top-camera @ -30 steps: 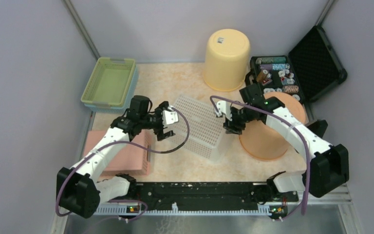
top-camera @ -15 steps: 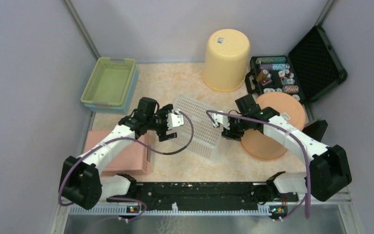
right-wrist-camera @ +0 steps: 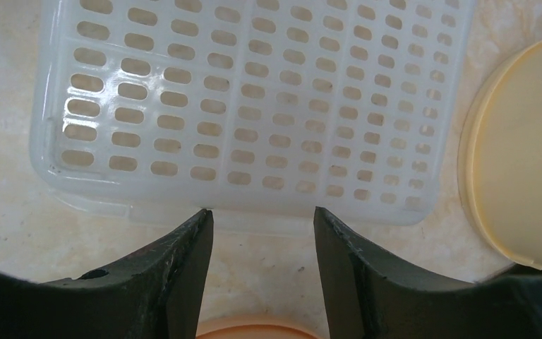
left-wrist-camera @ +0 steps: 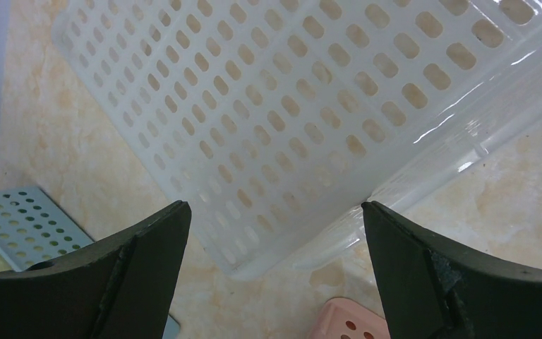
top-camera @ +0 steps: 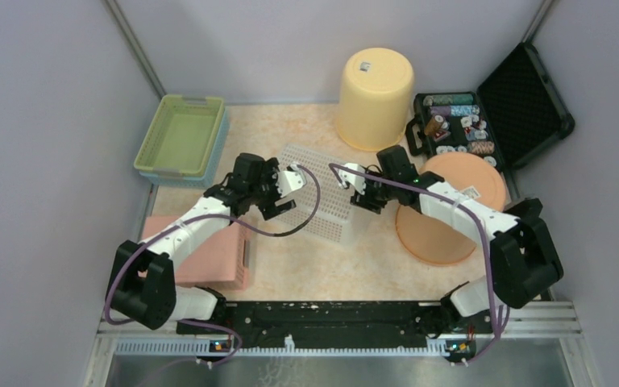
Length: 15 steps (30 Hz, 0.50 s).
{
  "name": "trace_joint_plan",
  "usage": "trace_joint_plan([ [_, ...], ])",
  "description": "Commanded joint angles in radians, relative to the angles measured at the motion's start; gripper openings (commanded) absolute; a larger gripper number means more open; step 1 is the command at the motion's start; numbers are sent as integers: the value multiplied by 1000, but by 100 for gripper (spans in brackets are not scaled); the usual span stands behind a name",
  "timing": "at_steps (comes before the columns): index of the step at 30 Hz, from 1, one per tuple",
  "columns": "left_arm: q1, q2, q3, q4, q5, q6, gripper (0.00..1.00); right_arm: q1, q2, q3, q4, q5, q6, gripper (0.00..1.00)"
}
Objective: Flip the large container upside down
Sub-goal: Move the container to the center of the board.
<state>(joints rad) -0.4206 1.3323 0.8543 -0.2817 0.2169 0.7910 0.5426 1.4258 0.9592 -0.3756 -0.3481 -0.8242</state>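
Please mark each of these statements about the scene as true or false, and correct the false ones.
1. The left claw is open. True.
2. The yellow bucket stands with its opening up. False: its base faces up.
3. The green basket sits nested in the blue basket. True.
4. The black case is closed. False: its lid is open.
5. The right claw grips the yellow bucket. False: it is open, at the white basket's rim.

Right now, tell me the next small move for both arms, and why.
Probably ease both grippers forward over the rim of the white basket, ready to close. Both stand open on opposite sides: the left gripper frames a corner, and the right gripper has its tips just short of the edge. Neither holds it, so flipping cannot start.
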Motion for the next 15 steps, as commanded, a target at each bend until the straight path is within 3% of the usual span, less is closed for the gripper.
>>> trace_joint_plan([
  [1,-4,8,21,26,-45,-37,99,24,89,59,89,14,76,55],
  [9,-3,-26,13,2,-33,-24,99,29,218,176,146,23,138,55],
  [15,-3,4,16,33,-143,-55,99,38,305,255,178,21,202,55],
])
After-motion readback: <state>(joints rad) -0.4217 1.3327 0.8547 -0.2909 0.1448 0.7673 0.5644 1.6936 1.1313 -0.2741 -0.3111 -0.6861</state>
